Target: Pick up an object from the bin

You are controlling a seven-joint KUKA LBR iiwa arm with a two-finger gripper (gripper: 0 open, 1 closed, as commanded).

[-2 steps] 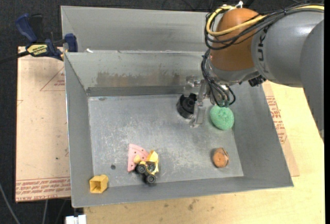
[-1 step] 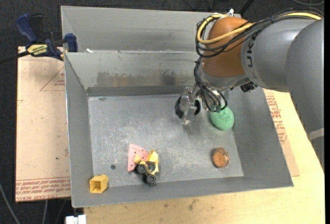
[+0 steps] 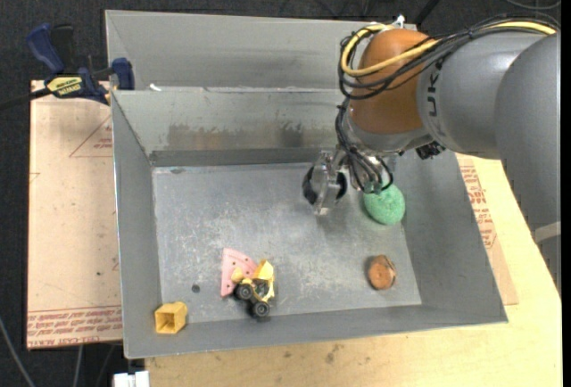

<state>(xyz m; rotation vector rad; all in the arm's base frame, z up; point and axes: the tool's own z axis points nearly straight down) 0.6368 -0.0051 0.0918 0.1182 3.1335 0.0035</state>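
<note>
My gripper (image 3: 323, 194) hangs over the back middle of the bin floor, its fingers pointing down at bare metal with nothing seen between them. Just to its right lies a green rounded lump (image 3: 384, 204), partly tucked under the wrist. Nearer the front right sits a small brown rounded piece (image 3: 381, 272).
At the front left of the floor lie a pink flat piece (image 3: 235, 269), a yellow toy vehicle with black wheels (image 3: 257, 289) against it, and a small yellow hollow block (image 3: 170, 317). The arm and its orange cover overhang the bin's back right corner.
</note>
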